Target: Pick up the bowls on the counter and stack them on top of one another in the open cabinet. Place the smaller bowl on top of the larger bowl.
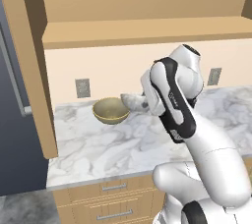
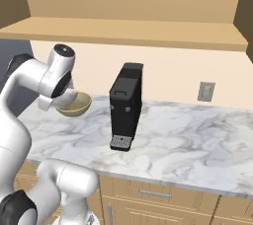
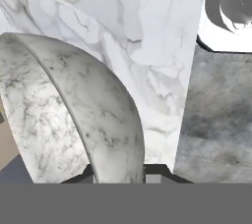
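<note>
My gripper (image 3: 120,173) is shut on the rim of the smaller bowl (image 3: 74,115), a pale grey-white marbled bowl turned on its side and large in the hand view. In the left base view this smaller bowl (image 1: 133,101) peeks out behind my forearm, just right of the larger bowl (image 1: 110,110). That olive-gold larger bowl (image 2: 76,104) rests upright on the white marble counter (image 1: 98,144), partly hidden by my wrist in the right base view. The open cabinet (image 1: 147,31) has its wooden shelf above, with nothing visible on it.
A black coffee machine (image 2: 126,105) stands on the counter (image 2: 188,140) right of the bowls. A tall tan side panel (image 1: 37,70) and a dark fridge (image 1: 12,120) close the left end. Wall outlets (image 1: 82,88) sit behind; drawers (image 1: 114,187) run below.
</note>
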Robot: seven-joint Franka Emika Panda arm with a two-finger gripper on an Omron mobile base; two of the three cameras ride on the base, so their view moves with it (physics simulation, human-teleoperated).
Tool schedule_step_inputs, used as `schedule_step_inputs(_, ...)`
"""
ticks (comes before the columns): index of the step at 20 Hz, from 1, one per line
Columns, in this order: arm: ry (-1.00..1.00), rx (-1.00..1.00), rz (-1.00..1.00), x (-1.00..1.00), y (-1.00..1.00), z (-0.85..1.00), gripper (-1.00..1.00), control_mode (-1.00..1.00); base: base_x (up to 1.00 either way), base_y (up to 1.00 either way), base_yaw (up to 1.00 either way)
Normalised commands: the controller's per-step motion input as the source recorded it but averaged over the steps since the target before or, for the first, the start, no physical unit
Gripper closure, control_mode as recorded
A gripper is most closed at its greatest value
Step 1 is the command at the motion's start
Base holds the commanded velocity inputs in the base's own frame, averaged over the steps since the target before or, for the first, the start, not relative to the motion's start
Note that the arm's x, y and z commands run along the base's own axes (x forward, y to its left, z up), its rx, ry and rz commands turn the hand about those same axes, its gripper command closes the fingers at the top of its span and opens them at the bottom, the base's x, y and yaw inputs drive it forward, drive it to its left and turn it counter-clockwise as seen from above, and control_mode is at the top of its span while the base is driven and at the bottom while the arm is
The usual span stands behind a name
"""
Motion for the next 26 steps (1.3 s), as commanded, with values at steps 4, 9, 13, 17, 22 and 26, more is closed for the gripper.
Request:
schedule_step_inputs(4, 0.11, -0.04, 0.0, 0.53, 0.24, -0.51, 1.0, -1.0, 0.0, 0.0, 0.0)
schedule_step_inputs(9, 0.05, -0.05, -0.04, 0.47, 0.28, -0.36, 1.0, -1.0, 0.0, 0.0, 0.0)
schedule_step_inputs(13, 0.01, -0.09, -0.08, 0.45, 0.31, -0.23, 1.0, -1.0, 0.0, 0.0, 0.0)
schedule_step_inputs(17, 0.0, -0.12, -0.09, 0.37, 0.32, -0.17, 1.0, -1.0, 0.0, 0.0, 0.0)
schedule_step_inputs(22, 0.0, -0.13, -0.08, 0.37, 0.25, -0.25, 1.0, -1.0, 0.0, 0.0, 0.0)
schedule_step_inputs(26, 0.0, -0.14, -0.07, 0.32, 0.05, -0.18, 1.0, -1.0, 0.0, 0.0, 0.0)
